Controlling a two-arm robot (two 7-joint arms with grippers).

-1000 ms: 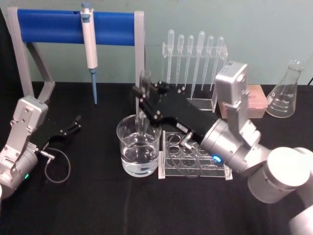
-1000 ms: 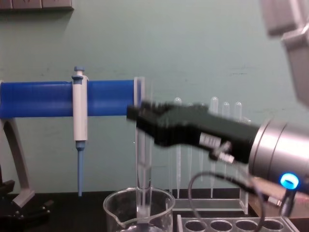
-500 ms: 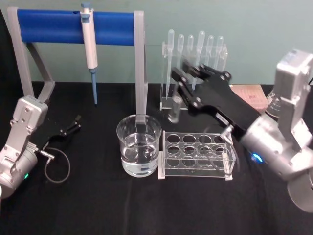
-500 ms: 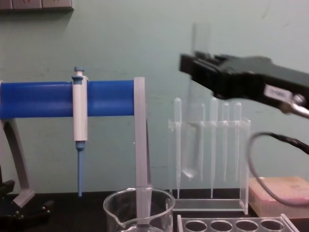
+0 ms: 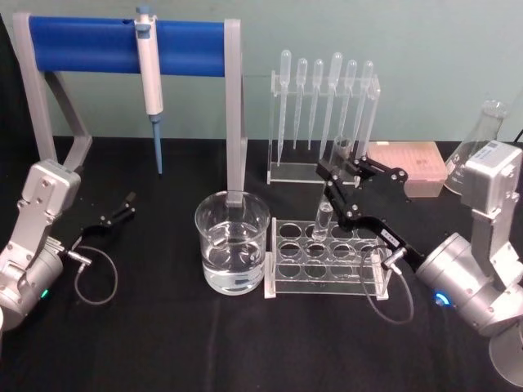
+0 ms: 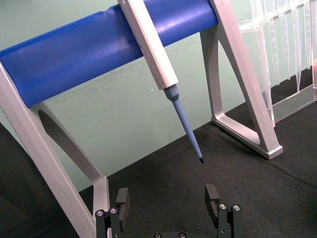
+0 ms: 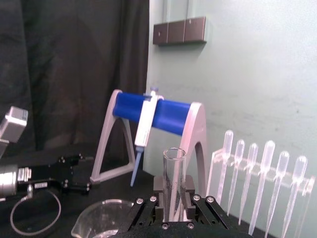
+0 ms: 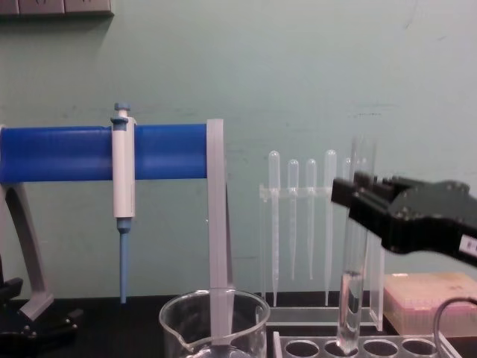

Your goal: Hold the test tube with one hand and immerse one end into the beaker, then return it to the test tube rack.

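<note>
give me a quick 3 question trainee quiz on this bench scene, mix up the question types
1. True or false: the right end effector is shut on the test tube.
2. Multiple choice: the tube's lower end is
A. under the water in the beaker
B. at the mouth of a hole in the clear rack
C. lying flat on the table
3. Fill in: the left end effector rests on the table, fingers ____, near the blue stand.

Key
1. True
2. B
3. open
</note>
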